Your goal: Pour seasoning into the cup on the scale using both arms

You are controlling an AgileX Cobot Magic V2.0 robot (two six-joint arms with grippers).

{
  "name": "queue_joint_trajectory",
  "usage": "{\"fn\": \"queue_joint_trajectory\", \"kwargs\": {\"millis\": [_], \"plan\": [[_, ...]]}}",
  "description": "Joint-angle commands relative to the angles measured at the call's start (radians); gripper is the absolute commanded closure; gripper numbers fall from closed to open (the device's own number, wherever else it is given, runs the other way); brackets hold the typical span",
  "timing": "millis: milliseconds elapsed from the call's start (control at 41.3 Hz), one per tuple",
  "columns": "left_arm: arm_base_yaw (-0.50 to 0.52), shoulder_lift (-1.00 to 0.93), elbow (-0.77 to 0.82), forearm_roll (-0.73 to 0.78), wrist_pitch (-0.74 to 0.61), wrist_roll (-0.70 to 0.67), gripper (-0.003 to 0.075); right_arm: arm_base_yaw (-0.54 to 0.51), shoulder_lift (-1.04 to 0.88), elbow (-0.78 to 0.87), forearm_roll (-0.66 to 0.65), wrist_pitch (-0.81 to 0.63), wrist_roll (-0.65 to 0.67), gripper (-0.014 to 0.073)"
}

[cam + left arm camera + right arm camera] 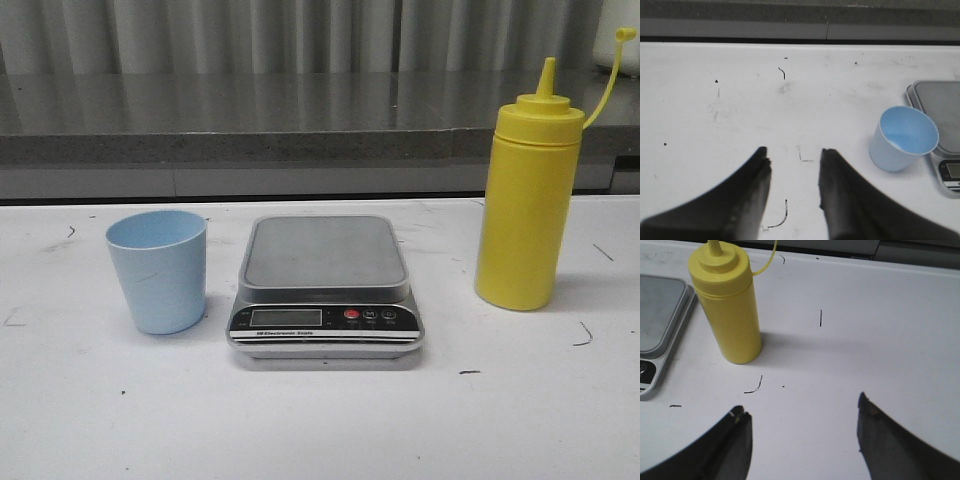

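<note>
On the white counter [320, 430] the scale [326, 290] sits in the middle, its steel platform bare; the cup [158, 270] stands upright to its left, just beside it but apart, and the seasoning [527, 195] stands upright well to its right, nozzle uncovered, the tethered cap [625, 34] hanging off on its thin strap near the frame's upper right corner. Neither arm appears in the front view. The scale's display [286, 318] is too small and dim to read, and the lettering under it is only a blur; a red button [351, 314] shows beside two darker ones. In the left wrist view the left claw [792, 165] hangs over bare counter with its fingers apart and nothing between them; only the finger ends show, dark and out of focus. The cup appears there tilted by the lens, its inside pale blue and seemingly empty, and the scale is cut off at the frame edge. In the right wrist view the right claw [802, 415] is spread wide above the counter, holding nothing, its fingers blurred and cropped. The seasoning stands ahead of it, the nozzle tip cut off by the frame, and only a corner of the scale shows. Small dark scuff marks [754, 386] dot the counter.
</note>
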Motion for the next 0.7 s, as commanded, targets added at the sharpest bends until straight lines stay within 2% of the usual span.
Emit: {"fn": "queue_joint_trajectory", "kwargs": {"millis": [0, 169, 387, 678], "plan": [[-0.042, 0.057, -0.055, -0.011, -0.062, 0.006, 0.026, -0.001, 0.006, -0.032, -0.009, -0.058, -0.003, 0.0065], [-0.143, 0.192, -0.149, -0.011, 0.021, 0.006, 0.0247, -0.001, 0.006, -0.032, -0.009, -0.058, -0.003, 0.0065], [-0.26, 0.414, -0.288, -0.011, 0.054, 0.006, 0.0247, -0.001, 0.006, -0.032, -0.009, -0.058, -0.003, 0.0065], [-0.296, 0.7, -0.481, -0.019, 0.164, 0.006, 0.0247, -0.001, 0.006, -0.032, -0.009, -0.058, -0.003, 0.0065]]}}
